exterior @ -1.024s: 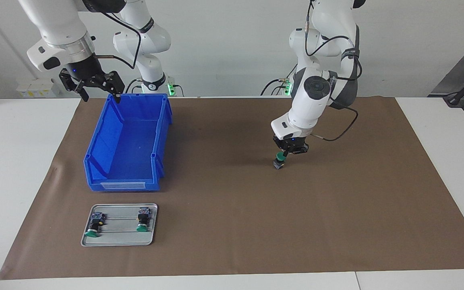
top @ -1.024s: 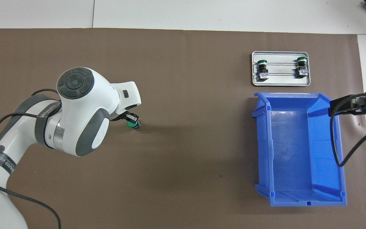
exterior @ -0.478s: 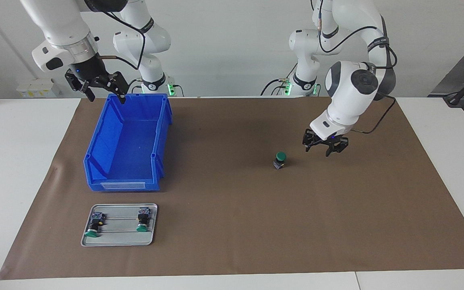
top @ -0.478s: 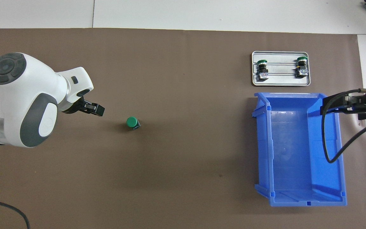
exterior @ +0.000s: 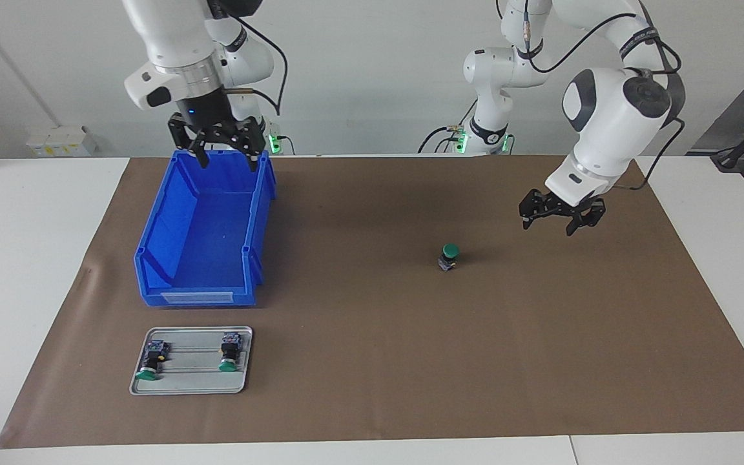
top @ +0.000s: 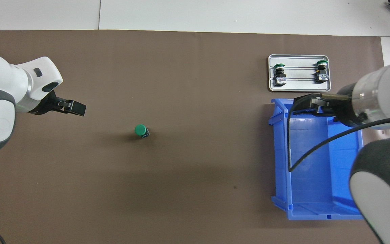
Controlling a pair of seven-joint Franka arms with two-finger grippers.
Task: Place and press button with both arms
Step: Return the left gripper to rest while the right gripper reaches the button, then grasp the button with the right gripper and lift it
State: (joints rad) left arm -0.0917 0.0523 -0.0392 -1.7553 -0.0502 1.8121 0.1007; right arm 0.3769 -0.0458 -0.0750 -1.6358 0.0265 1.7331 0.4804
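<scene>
The button stands upright on the brown mat with its green cap up, alone near the middle of the table; it also shows in the overhead view. My left gripper is open and empty. It hangs above the mat beside the button, toward the left arm's end of the table, clearly apart from it, and shows in the overhead view. My right gripper is open and empty, raised over the blue bin. It appears in the overhead view.
The blue bin lies at the right arm's end of the mat. A grey metal tray with two more green-capped buttons lies just farther from the robots than the bin; the tray shows in the overhead view too.
My left gripper let go of the button, opened, rose and drew away toward the left arm's end. My right gripper swung from beside the bin to over it. The button stayed put.
</scene>
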